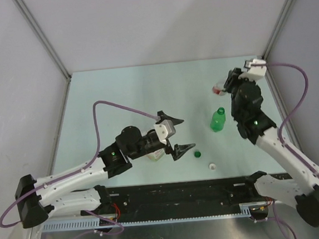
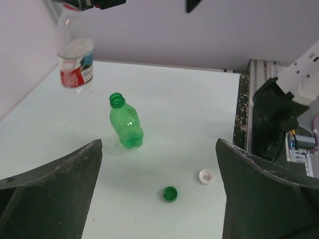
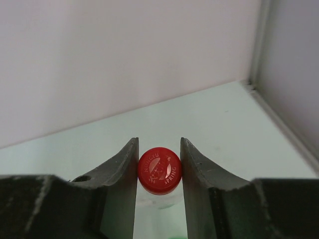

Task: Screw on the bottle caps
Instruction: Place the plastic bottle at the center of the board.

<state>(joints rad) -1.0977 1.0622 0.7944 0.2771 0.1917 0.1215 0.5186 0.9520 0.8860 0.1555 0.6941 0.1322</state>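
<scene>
My right gripper [image 3: 159, 144] is shut on the red cap [image 3: 159, 171], which sits on top of the small clear red-labelled bottle [image 1: 217, 90] at the back right. That bottle also shows in the left wrist view [image 2: 76, 55]. The green bottle [image 1: 218, 120] stands upright and open-mouthed in the middle right, and also shows in the left wrist view [image 2: 125, 124]. The green cap [image 1: 197, 154] and the white cap [image 1: 212, 165] lie loose on the table, both mouth up in the left wrist view, green [image 2: 170, 193] and white [image 2: 206, 176]. My left gripper [image 1: 176, 133] is wide open and empty, left of the caps.
The wider clear orange-labelled bottle [image 1: 156, 153] stands partly hidden under my left wrist. A black rail [image 1: 182, 193] runs along the table's near edge. Grey walls close the back and both sides.
</scene>
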